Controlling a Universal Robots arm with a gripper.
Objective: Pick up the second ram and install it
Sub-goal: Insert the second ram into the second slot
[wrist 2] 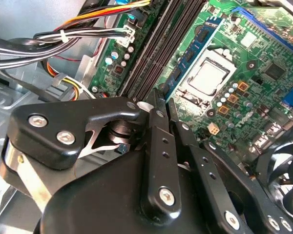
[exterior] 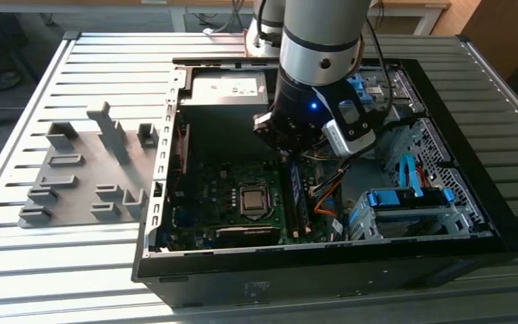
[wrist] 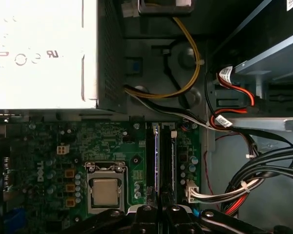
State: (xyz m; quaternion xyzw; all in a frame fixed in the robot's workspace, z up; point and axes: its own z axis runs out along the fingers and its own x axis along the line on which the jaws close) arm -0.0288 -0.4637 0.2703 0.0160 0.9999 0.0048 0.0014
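Centre frame in the exterior view, the end effector [exterior: 293,156] hangs over the memory slots [wrist: 161,163], fingers pinched narrow on the second ram [wrist 2: 193,48]; the stick is held above its slot; uneven pressing could, I judge, leave one end unlatched or tilted.

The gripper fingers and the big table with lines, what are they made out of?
The gripper fingers look like black metal or hard plastic, smooth and slightly shiny, held by silver screws; which one is hard to tell. The table looks like bare grey metal, probably aluminium: it has long straight grooves and a dull shine where light hits it.
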